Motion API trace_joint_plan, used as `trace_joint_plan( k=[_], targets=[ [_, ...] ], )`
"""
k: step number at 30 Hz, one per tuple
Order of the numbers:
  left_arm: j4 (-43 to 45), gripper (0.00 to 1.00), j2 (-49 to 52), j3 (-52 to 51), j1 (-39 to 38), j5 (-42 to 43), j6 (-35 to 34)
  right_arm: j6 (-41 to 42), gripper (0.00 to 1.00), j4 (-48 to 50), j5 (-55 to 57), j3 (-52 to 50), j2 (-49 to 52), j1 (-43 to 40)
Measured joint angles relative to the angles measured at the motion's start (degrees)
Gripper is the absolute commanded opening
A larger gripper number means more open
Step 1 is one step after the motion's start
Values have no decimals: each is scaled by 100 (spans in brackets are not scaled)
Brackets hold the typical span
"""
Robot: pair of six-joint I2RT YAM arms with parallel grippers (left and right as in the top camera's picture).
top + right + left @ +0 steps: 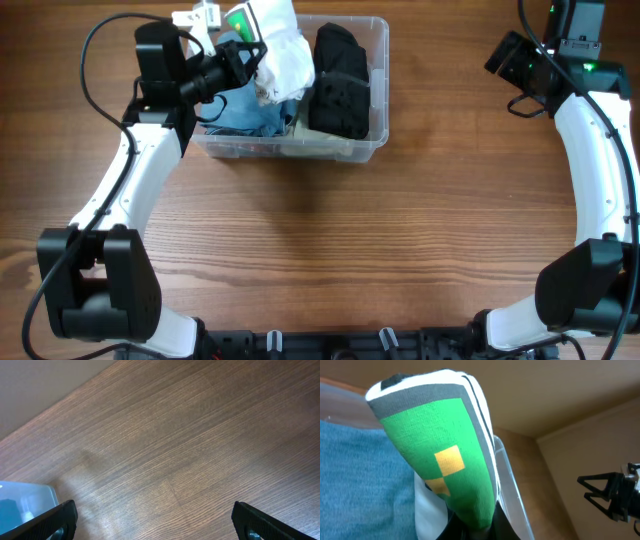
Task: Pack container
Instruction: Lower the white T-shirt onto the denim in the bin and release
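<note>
Clear plastic container holding clothes; left jaws grip white garment with green print above it; right jaws spread open.

Even bright light, soft shadows

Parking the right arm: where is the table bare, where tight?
Bare: the table between the container and the right pincer, and the wide stretch in front of the container. Tight: the container, full of clothes, with the left pincer holding a white garment with a green print over it.
</note>
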Motion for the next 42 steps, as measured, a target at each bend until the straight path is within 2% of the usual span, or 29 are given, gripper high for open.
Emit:
trace_joint_plan(
  k=[8,11,12,13,14,16,25,35,37,40,42],
  targets=[
    [-155,8,15,0,219,-68,116,0,100,0,0,0,0,0],
    [-157,15,96,0,422,-116,146,0,100,2,0,0,0,0],
    [-160,23,133,0,483,-138,157,0,100,0,0,-2,0,-2],
    [-160,70,175,0,542,-151,168,0,100,2,0,0,0,0],
    [-179,76,258,0,654,-179,190,0,100,0,0,0,0,0],
    [-173,100,289,2,713,-199,225,0,100,0,0,-2,0,0],
    [-170,99,297,4,785,-142,286,0,100,2,0,0,0,-2],
    [-190,94,284,481,785,514,291,0,100,0,0,0,0,0],
    [-199,89,227,573,785,570,291,0,100,0,0,0,0,0],
    [-214,76,22,619,785,625,289,0,100,0,0,0,0,-2],
    [-229,61,-96,632,782,643,273,0,100,2,0,0,0,-2]
  ],
)
